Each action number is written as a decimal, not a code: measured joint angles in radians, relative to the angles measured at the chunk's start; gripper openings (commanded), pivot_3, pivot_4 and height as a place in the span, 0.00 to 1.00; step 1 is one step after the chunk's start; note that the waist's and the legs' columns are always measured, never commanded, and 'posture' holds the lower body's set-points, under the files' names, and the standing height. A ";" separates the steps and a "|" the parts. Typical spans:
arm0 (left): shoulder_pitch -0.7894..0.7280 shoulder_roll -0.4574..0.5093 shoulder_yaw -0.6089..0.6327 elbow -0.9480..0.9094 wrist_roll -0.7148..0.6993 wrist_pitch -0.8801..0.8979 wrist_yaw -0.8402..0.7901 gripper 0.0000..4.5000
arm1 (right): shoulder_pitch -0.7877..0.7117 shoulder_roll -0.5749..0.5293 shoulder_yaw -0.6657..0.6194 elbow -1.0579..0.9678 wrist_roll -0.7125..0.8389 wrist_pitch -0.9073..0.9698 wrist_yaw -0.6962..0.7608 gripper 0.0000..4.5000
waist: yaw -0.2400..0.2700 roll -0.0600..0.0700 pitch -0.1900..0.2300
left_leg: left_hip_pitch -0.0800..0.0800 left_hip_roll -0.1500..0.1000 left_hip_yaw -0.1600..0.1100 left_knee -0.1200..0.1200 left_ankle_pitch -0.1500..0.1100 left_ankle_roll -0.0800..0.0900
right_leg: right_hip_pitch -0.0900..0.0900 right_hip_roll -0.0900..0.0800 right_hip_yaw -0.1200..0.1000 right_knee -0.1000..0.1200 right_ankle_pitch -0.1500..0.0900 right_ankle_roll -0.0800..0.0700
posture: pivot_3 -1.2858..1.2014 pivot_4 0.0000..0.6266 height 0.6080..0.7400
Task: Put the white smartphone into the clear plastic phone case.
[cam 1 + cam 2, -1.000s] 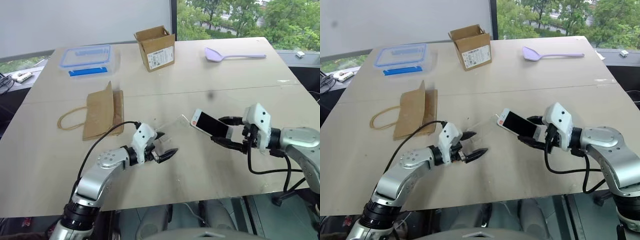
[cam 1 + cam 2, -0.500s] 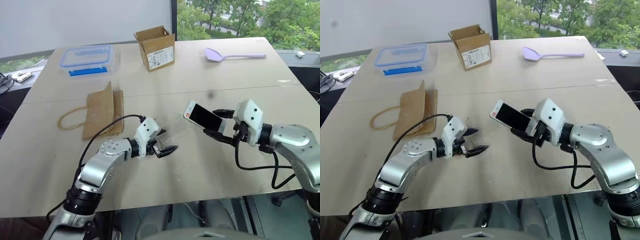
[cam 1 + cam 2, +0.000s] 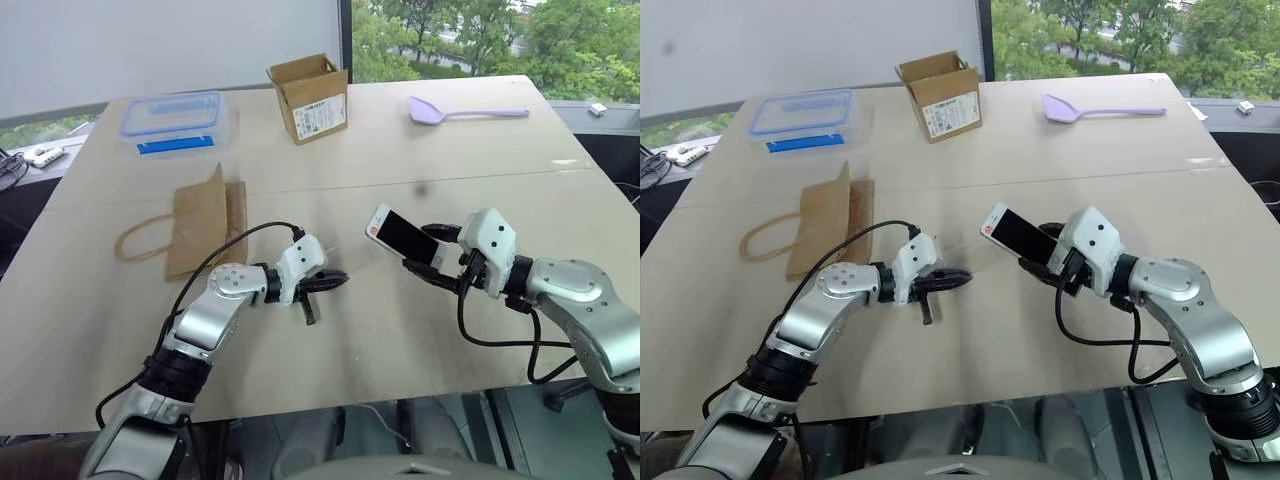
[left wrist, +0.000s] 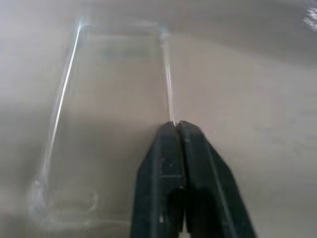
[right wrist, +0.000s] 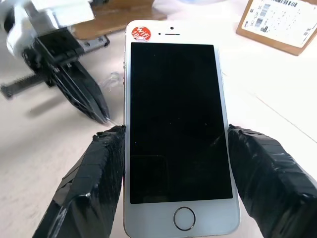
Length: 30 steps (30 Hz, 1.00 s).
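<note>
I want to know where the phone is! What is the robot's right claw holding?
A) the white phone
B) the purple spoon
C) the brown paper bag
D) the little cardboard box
A: the right claw has its black fingers pressed on both sides of the white phone, lifted above the table, while the other three things lie on the table away from it.
</note>
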<state>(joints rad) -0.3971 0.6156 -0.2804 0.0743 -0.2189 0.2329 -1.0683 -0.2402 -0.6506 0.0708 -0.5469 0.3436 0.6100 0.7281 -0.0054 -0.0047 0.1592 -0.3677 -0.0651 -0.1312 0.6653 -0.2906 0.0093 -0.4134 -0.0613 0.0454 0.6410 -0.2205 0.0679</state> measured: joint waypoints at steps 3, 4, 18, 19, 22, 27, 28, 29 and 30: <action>-0.069 0.017 -0.013 0.131 -0.018 -0.118 -0.222 0.00 | 0.014 -0.025 0.000 -0.006 0.000 0.002 0.009 0.61 | -0.011 0.000 0.001 | -0.001 0.000 0.000 0.000 0.000 0.000 | 0.000 0.000 0.000 0.000 0.000 0.000 | 0.52 0.24 1.00; -0.092 0.015 -0.020 0.164 -0.019 -0.140 -0.264 0.00 | 0.017 -0.032 0.000 -0.008 0.001 0.004 0.011 0.61 | -0.010 0.000 0.001 | -0.002 0.000 0.000 0.000 0.000 0.000 | -0.001 0.000 0.000 -0.001 0.000 0.000 | 0.52 0.24 1.00; -0.173 -0.039 -0.069 0.105 -0.021 -0.025 -0.410 0.40 | -0.021 -0.159 0.100 -0.044 -0.026 0.029 0.101 0.61 | -0.025 -0.001 0.002 | -0.012 0.000 -0.003 0.004 0.000 0.001 | -0.009 0.001 -0.002 0.001 0.000 0.000 | 0.52 0.24 1.00; -0.156 -0.023 -0.063 0.064 -0.022 0.011 -0.403 0.50 | -0.032 -0.159 0.117 -0.042 -0.032 0.032 0.105 0.61 | -0.026 -0.001 0.002 | -0.012 0.000 -0.003 0.005 0.000 0.001 | -0.009 0.001 -0.002 0.000 0.000 0.000 | 0.52 0.24 1.00; -0.102 0.002 -0.031 -0.045 -0.044 0.097 -0.348 0.85 | -0.062 -0.160 0.164 -0.031 -0.054 0.033 0.121 0.61 | -0.025 -0.001 0.002 | -0.012 0.000 -0.003 0.005 0.000 0.001 | -0.009 0.000 -0.002 0.000 0.000 0.001 | 0.52 0.24 1.00; 0.003 0.037 0.054 -0.191 -0.089 0.204 -0.238 1.00 | -0.124 -0.165 0.229 0.005 -0.085 0.029 0.170 0.61 | -0.024 -0.001 0.002 | -0.012 0.000 -0.003 0.005 0.000 0.001 | -0.009 0.000 -0.002 0.001 0.000 0.000 | 0.52 0.24 1.00; 0.025 0.042 0.077 -0.201 -0.095 0.215 -0.217 1.00 | -0.134 -0.167 0.239 0.012 -0.092 0.028 0.183 0.61 | -0.024 -0.001 0.002 | -0.012 0.000 -0.003 0.005 0.000 0.001 | -0.009 0.000 -0.002 0.001 0.000 0.000 | 0.52 0.24 1.00; 0.048 0.049 0.095 -0.207 -0.098 0.216 -0.199 1.00 | -0.147 -0.170 0.253 0.020 -0.100 0.028 0.195 0.61 | -0.025 -0.001 0.002 | -0.012 0.000 -0.003 0.005 0.000 0.000 | -0.009 0.000 -0.002 0.001 0.000 0.000 | 0.52 0.24 1.00; 0.084 0.058 0.119 -0.209 -0.098 0.210 -0.178 1.00 | -0.164 -0.175 0.276 0.029 -0.112 0.028 0.211 0.61 | -0.026 -0.001 0.002 | -0.012 0.000 -0.003 0.005 0.000 0.000 | -0.009 0.000 -0.002 0.000 0.000 0.000 | 0.52 0.24 1.00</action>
<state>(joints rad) -0.3129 0.6739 -0.1612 -0.1346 -0.3171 0.4432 -1.2465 -0.4043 -0.8258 0.3473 -0.5179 0.2318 0.6384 0.9394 -0.0317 -0.0054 0.1615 -0.3795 -0.0650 -0.1340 0.6699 -0.2906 0.0097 -0.4226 -0.0613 0.0433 0.6415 -0.2206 0.0683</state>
